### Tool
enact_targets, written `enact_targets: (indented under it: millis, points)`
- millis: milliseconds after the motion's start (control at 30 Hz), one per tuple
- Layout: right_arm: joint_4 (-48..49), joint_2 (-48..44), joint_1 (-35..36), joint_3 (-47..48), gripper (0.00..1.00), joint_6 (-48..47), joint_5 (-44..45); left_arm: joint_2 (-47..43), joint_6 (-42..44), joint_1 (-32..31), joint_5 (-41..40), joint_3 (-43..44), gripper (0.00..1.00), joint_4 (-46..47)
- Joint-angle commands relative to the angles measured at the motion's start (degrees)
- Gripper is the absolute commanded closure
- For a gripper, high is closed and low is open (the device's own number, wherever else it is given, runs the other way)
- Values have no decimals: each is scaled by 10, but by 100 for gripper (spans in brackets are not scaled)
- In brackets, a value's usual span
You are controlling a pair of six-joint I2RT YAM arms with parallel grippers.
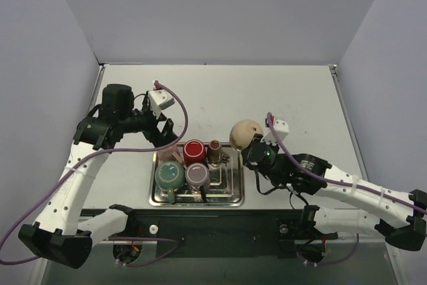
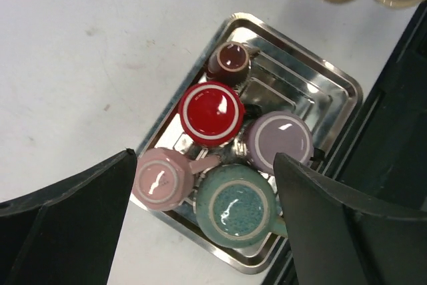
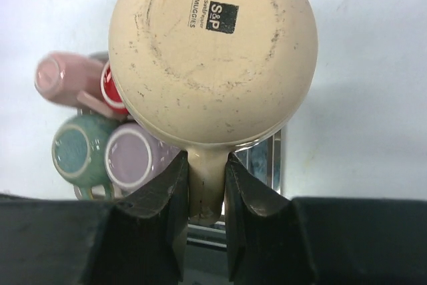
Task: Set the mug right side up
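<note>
at the left of the table (image 1: 220, 91), the left gripper (image 1: 162, 133) hangs over the far-left corner of the tray (image 1: 239, 185), spread wide and grasping nothing. its wrist view looks down between the two dark fingers onto five mugs packed in the steel tray. the pink mug (image 2: 160, 181) is at the tray's left edge, its handle pointing toward the teal mug (image 2: 237, 211) beside it. the red mug (image 2: 212, 113) sits in the middle, the lilac mug (image 2: 280, 141) touches it on the right, and the small brown mug (image 2: 230, 61) is behind them. all show ringed bases upward.

just right of the tray is the cream mug (image 1: 245, 135), its base turned up and toward the right wrist camera, where a printed mark shows on the scuffed bottom. it is held clear of the table. the right gripper (image 3: 207, 185) is clenched on the mug's handle, one finger pressed against each side of it.
</note>
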Motion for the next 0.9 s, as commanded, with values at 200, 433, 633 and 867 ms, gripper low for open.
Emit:
enact_targets:
  millis: [200,433,633,867]
  points:
    - [39,47,-127,224,100,-179,-63,-81,369,-36,-283,158,4,-95]
    - [89,83,-123,280,100,-167,-141,-250,546,-38,-75,-79,11,340]
    - [117,105,-58,298,100,-187,-104,-273,636,-62,-8,-273,11,647]
    - [176,114,-33,305,100,-184,-132,-246,740,-126,0,-377,11,766]
